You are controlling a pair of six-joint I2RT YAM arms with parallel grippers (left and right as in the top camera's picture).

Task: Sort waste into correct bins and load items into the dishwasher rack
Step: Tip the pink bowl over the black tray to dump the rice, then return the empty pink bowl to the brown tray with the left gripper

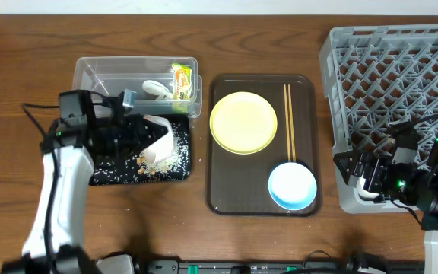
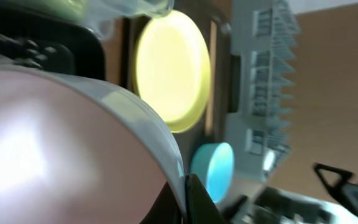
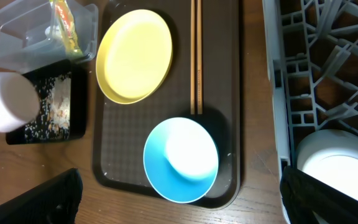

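Waste almost sorted, loading barely begun.
We see the wrapper [image 1: 181, 80] and scrap [image 1: 156, 89] in the tub [image 1: 90, 72] and crumbs [image 1: 147, 161] in the black tray [image 1: 97, 181]. The left fingers [image 2: 194, 202] clamp the cup [image 1: 160, 143], tipped over that tray. The right fingers [image 3: 48, 199] are spread wide by the rack [image 1: 401, 68], where a white bowl [image 3: 337, 165] seems to sit inside. The plate [image 1: 243, 122], blue bowl [image 1: 293, 186] and chopsticks [image 1: 287, 122] wait on the brown tray [image 1: 226, 190].

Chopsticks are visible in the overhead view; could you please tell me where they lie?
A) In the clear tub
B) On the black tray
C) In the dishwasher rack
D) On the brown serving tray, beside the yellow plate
D: the chopsticks lie lengthwise on the brown serving tray, just right of the pale-yellow plate.
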